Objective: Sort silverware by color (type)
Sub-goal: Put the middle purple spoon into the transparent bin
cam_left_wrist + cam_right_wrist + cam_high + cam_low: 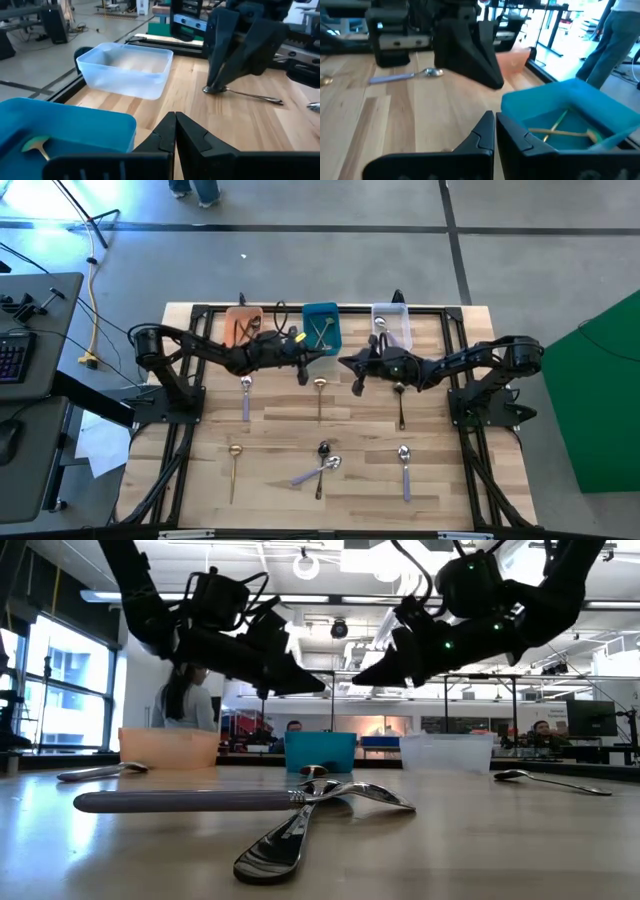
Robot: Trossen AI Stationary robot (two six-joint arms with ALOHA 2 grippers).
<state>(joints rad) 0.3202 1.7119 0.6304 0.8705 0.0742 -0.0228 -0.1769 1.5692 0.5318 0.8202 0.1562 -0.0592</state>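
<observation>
Both hands shut and empty, the left hand hangs near the teal bin with a gold spoon lying lengthwise just beside it, likely the nearer pick, while the right hand hovers close to a dark spoon on the table.

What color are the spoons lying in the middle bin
Gold. The two spoons lie crossed in the teal bin, clearest in the right wrist view.
</observation>
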